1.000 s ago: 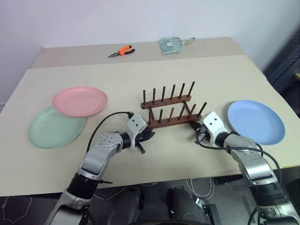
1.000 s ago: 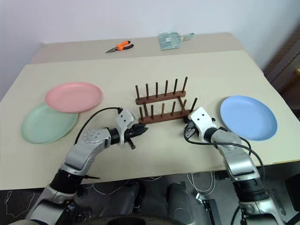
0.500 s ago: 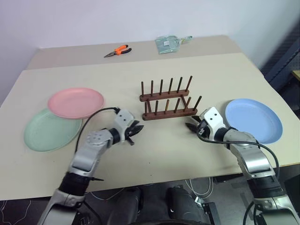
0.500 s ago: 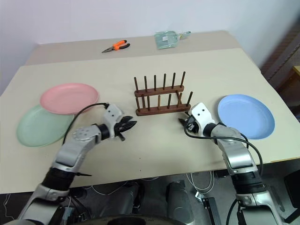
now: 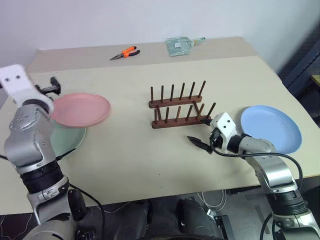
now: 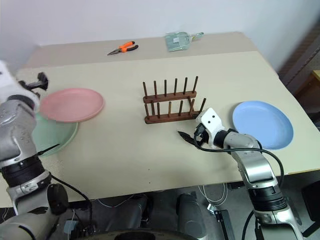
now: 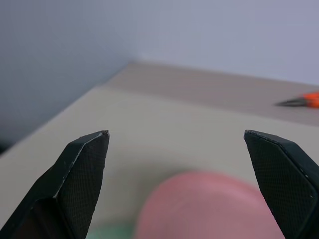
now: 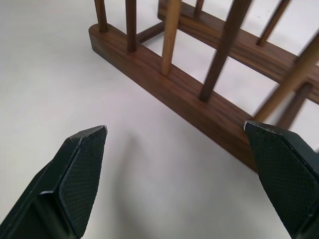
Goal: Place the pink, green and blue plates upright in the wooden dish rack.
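Observation:
The pink plate (image 5: 80,109) lies flat at the table's left, overlapping the green plate (image 5: 70,139) under it. My left gripper (image 5: 50,86) hovers raised at the pink plate's far left edge, open and empty; its wrist view looks over the pink plate (image 7: 209,204). The wooden dish rack (image 5: 179,107) stands empty at mid-table. Just in front of the rack's right end, my right gripper (image 5: 201,131) is open and holds nothing, and the rack's near rail (image 8: 199,97) shows between its fingers. The blue plate (image 5: 271,128) lies flat to the right, behind that arm.
Orange-handled pliers (image 5: 127,52) and a clear plastic dustpan (image 5: 181,46) lie on the far table section. The table's left edge runs close to the green plate, and its right edge lies just past the blue plate.
My left arm has swung from in front of the rack up and far to the left, beside the pink plate. Both grippers have gone from shut to open. The right hand barely shifted.

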